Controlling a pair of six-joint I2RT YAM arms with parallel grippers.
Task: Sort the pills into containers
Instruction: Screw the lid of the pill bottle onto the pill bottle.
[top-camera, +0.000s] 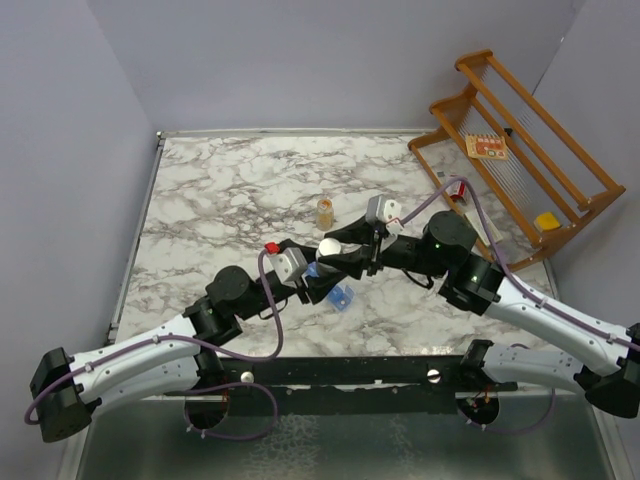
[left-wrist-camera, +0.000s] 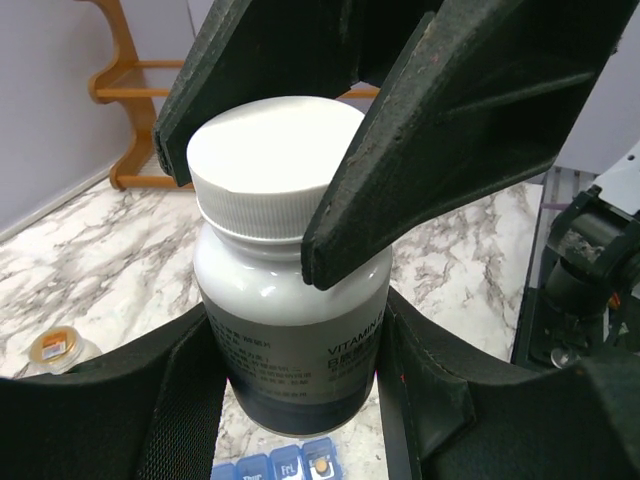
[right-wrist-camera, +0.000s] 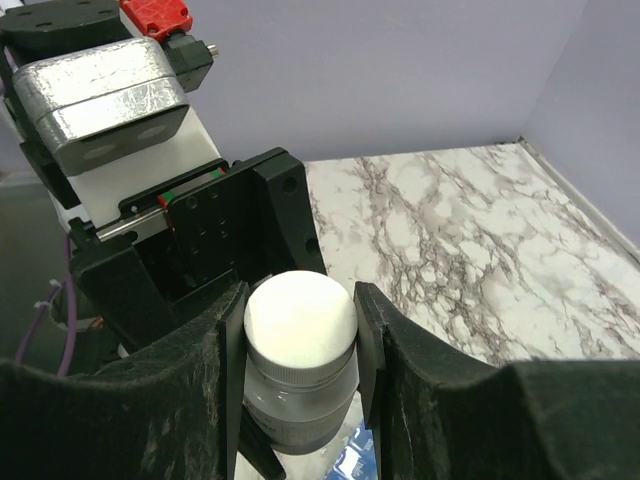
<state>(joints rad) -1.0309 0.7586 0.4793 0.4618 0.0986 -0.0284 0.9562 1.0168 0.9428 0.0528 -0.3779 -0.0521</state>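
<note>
A white bottle with a white cap (left-wrist-camera: 290, 300) hangs above the marble table, held by both grippers. My left gripper (left-wrist-camera: 295, 400) is shut on the bottle's body. My right gripper (right-wrist-camera: 300, 335) is shut on the white cap (right-wrist-camera: 300, 318), and its fingers (left-wrist-camera: 450, 140) come down over the cap in the left wrist view. From above, the cap (top-camera: 329, 246) shows between the left gripper (top-camera: 312, 272) and the right gripper (top-camera: 352, 256). The blue containers (top-camera: 340, 296) lie on the table right below the bottle. One compartment of the containers (left-wrist-camera: 290, 468) holds an orange pill (left-wrist-camera: 321, 464).
A small amber bottle (top-camera: 325, 212) stands on the table behind the grippers, also at the left in the left wrist view (left-wrist-camera: 60, 348). A wooden rack (top-camera: 520, 150) with small items occupies the back right corner. Purple walls close in the table.
</note>
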